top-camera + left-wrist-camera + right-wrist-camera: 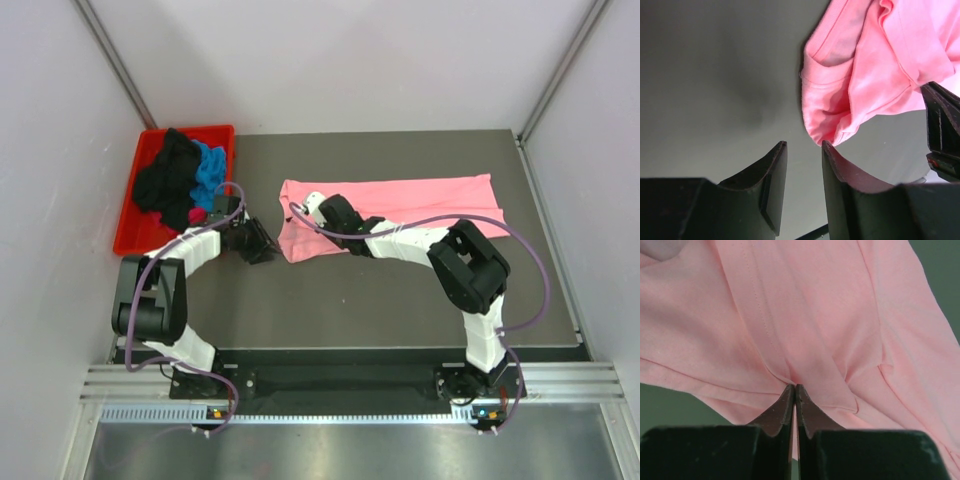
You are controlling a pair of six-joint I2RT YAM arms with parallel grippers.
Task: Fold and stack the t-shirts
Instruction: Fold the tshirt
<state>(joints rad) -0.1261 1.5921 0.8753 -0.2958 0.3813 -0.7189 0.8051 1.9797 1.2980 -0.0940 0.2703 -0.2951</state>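
A light pink t-shirt (400, 195) lies folded in a long band across the middle of the table. My right gripper (318, 212) is shut on a pinch of its cloth (805, 360) near the shirt's left end. My left gripper (262, 243) is open and empty just left of the shirt's lower left corner (830, 125), which hangs bunched just beyond its fingertips (777, 150). Black (165, 180), bright blue (210, 170) and magenta (197, 215) shirts lie heaped in the bin.
A red plastic bin (130, 230) stands at the back left of the dark table (400, 290). White walls close in the table's sides and back. The right arm's black finger (942, 125) shows at the right edge of the left wrist view.
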